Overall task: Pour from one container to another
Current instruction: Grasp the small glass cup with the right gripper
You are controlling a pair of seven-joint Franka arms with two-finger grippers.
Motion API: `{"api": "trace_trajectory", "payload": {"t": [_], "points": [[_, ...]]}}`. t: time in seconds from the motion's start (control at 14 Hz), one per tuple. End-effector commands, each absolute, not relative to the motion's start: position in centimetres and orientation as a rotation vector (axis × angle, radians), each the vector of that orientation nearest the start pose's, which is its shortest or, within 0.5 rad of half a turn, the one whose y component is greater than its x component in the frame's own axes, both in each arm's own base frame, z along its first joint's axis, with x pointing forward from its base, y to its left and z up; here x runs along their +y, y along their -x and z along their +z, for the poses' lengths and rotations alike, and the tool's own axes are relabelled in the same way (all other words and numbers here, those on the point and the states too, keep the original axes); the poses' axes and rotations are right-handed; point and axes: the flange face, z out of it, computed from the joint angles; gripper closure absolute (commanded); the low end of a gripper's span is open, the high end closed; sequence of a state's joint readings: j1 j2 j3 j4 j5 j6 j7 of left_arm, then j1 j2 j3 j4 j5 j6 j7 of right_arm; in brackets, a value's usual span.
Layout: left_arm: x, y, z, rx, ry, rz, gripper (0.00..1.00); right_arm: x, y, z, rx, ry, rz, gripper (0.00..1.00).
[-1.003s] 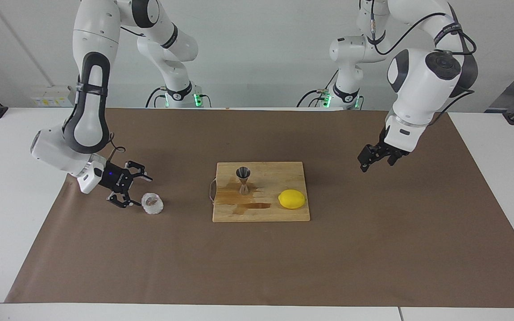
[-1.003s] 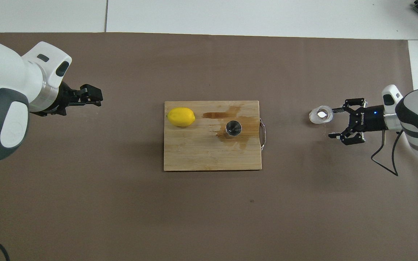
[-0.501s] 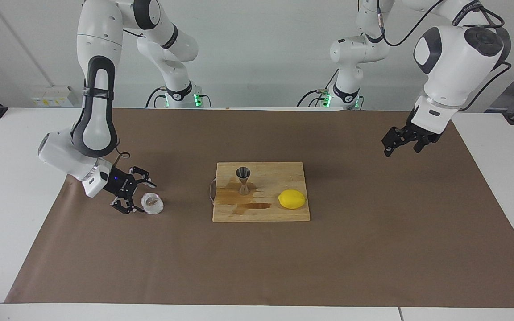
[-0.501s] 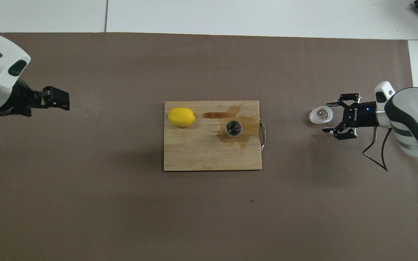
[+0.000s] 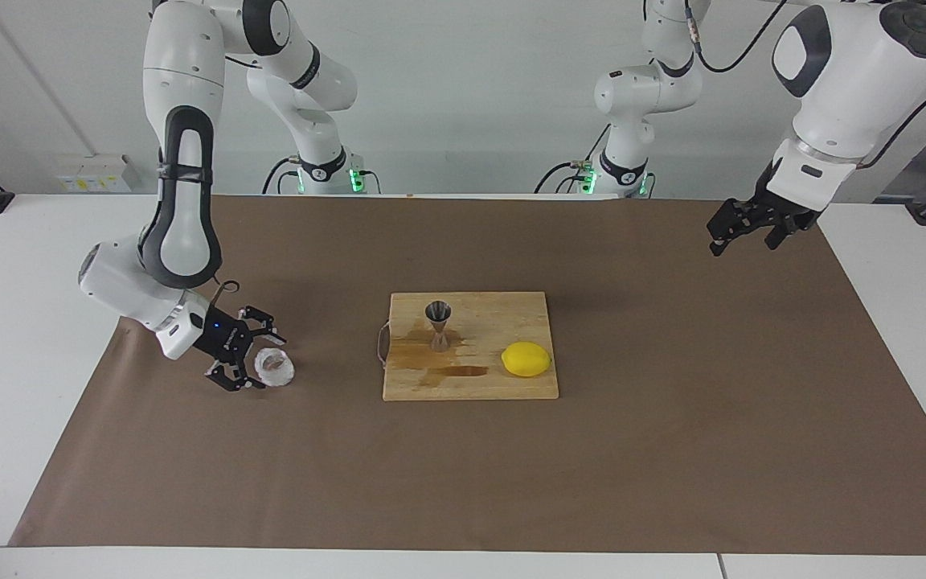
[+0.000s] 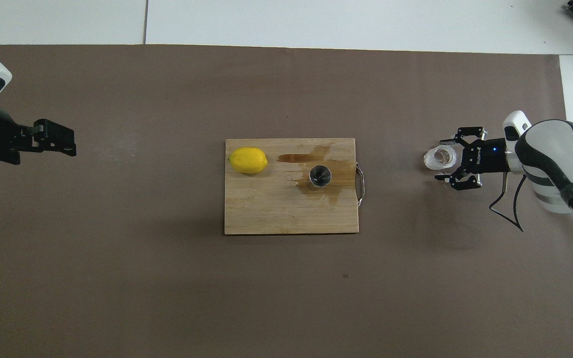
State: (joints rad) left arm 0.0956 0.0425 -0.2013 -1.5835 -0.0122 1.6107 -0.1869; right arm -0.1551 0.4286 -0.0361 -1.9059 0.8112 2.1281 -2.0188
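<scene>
Glass cup (image 5: 274, 367) sits just off my right gripper (image 5: 247, 359), between its spread fingers, ungripped | steel jigger (image 5: 438, 324) on cutting board (image 5: 471, 386) | left gripper (image 5: 740, 227) open, waiting

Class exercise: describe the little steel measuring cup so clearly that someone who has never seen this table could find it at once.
Find the wooden cutting board in the middle of the brown mat. The steel measuring cup stands upright on it, on a wet stain toward the board's handle end, with a lemon beside it. It is the only shiny, hourglass-shaped metal thing there.
</scene>
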Motion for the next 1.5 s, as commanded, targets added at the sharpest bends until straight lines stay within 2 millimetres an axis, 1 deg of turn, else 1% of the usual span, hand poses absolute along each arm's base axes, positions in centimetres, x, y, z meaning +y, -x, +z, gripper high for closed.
{"api": "trace_trajectory", "payload": {"t": [0.0, 0.07, 0.14, 0.21, 0.29, 0.36, 0.43, 0.57, 0.64, 0.72, 0.86, 1.0, 1.07, 1.15, 1.22, 1.29, 1.36, 1.43], "points": [[-5.4, -55.7, 59.9, -0.106, 3.136, 0.05, 0.0, -8.1, -61.6, 26.2, -1.608, 2.062, -0.702, 0.0], [-5.5, -55.7, 60.6, -0.101, 3.137, 0.033, 0.0, -8.1, -61.7, 26.2, -1.611, 2.061, -0.703, 0.0], [-5.2, -55.6, 61.1, -0.092, 3.137, 0.036, 0.0, -8.1, -61.7, 26.1, -1.618, 2.061, -0.708, 0.0], [-4.7, -55.5, 61.5, -0.037, 3.137, 0.05, 0.0, -8.2, -61.7, 26.1, -1.63, 2.063, -0.713, 0.0], [-4.5, -55.2, 62.2, 0.028, 3.137, 0.062, 0.0, -8.2, -61.5, 25.7, -1.638, 2.061, -0.711, 0.0], [-4.4, -55.0, 62.3, 0.031, 3.14, 0.072, 0.0, -8.5, -61.3, 25.4, -1.632, 2.075, -0.708, 0.0], [-4.4, -54.8, 62.6, 0.015, 3.14, 0.053, 0.0, -8.5, -61.4, 25.4, -1.637, 2.075, -0.707, 0.01], [-4.1, -54.6, 62.4, -0.002, 3.139, 0.065, 0.0, -8.2, -61.4, 25.4, -1.638, 2.074, -0.706, 0.31], [-3.9, -54.4, 62.6, -0.007, 3.142, 0.058, 0.0, -8.2, -61.4, 25.4, -1.636, 2.075, -0.706, 0.44], [-3.9, -54.4, 63.0, -0.028, 3.144, 0.044, 0.0, -8.2, -61.4, 25.4, -1.636, 2.074, -0.705, 0.52], [-3.8, -54.4, 63.4, -0.046, 3.145, 0.027, 0.0, -8.3, -61.3, 25.5, -1.636, 2.067, -0.703, 0.57], [-3.9, -54.2, 63.4, -0.046, 3.144, 0.027, 0.0, -8.1, -61.4, 25.6, -1.632, 2.06, -0.703, 0.59], [-3.9, -53.9, 63.3, -0.043, 3.143, 0.032, 0.0, -8.1, -61.5, 25.9, -1.628, 2.063, -0.705, 0.59], [-4.0, -53.8, 63.2, -0.036, 3.143, 0.034, 0.0, -7.8, -61.7, 26.7, -1.633, 2.069, -0.706, 0.6], [-4.2, -53.8, 63.2, -0.034, 3.143, 0.037, 0.0, -6.3, -62.0, 27.7, -1.642, 2.064, -0.695, 0.61], [-4.3, -53.7, 63.2, -0.029, 3.143, 0.039, 0.0, -5.4, -62.1, 28.6, -1.655, 2.068, -0.676, 0.62], [-4.1, -53.7, 63.2, -0.034, 3.143, 0.041, 0.0, -4.7, -62.2, 29.7, -1.662, 2.085, -0.646, 0.62], [-3.7, -53.8, 63.2, -0.045, 3.142, 0.041, 0.0, -3.3, -62.4, 31.0, -1.673, 2.104, -0.608, 0.63]]}}
